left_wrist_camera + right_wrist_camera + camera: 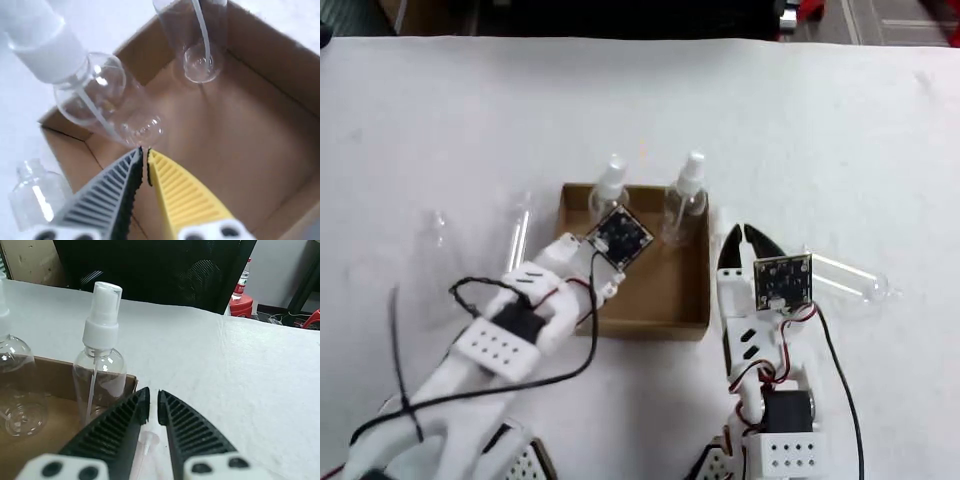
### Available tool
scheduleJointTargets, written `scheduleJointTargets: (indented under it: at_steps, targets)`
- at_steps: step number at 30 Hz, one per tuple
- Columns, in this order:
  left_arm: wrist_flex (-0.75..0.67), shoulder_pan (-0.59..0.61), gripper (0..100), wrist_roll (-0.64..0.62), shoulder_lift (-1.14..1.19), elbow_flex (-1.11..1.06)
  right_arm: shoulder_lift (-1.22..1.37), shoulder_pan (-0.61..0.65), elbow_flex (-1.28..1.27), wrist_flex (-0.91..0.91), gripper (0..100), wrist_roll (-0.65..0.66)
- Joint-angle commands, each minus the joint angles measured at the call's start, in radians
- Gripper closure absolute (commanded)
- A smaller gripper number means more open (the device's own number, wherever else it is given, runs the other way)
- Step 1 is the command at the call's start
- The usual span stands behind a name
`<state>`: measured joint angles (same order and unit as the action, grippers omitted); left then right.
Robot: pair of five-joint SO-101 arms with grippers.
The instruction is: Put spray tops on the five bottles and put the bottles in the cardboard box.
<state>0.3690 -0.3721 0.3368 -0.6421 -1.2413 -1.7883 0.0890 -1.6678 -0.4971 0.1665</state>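
The cardboard box lies at the table's middle. Two clear bottles with white spray tops stand along its far wall, one on the left and one on the right. My left gripper hangs shut and empty over the box floor, just in front of the left bottle; the other bottle stands farther off. My right gripper is slightly open and empty, low over the table just right of the box. The right-hand bottle stands just left of its tips. Under it lies a small white spray-top part.
A clear bottle without a top lies on its side right of my right gripper. Two more clear bottles sit left of the box; one is close to the box wall. A black chair stands behind the table's far edge.
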Motion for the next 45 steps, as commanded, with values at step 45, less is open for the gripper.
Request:
scheduleJointTargets:
  at_steps: [45]
  targets:
    - [-0.279, 0.053, 98, -0.046, 0.351, 0.175, -0.012, 0.007, -0.023, -0.007, 98.3, 0.011]
